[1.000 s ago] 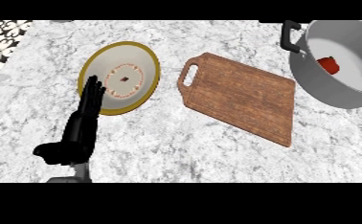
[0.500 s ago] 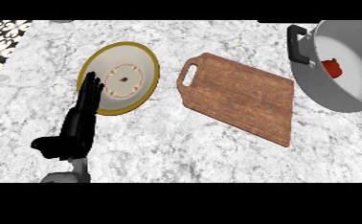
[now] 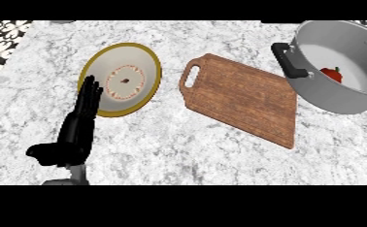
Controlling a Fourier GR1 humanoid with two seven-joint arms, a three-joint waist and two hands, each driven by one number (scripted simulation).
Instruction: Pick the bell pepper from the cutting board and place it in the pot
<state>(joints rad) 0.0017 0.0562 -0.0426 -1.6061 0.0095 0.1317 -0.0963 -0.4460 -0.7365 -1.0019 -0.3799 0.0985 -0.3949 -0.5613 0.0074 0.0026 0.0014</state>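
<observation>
One bell pepper in pot, far from left robot hand.

Bright even light, faint soft shadows, no glare, no blur

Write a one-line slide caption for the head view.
Bell pepper sits in the pot; the cutting board is bare, and the left robot hand rests open beside the plate.

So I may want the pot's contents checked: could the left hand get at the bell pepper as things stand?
Probably not easily: the left hand rests open by the plate, while the bell pepper sits in the pot across the cutting board.
</observation>
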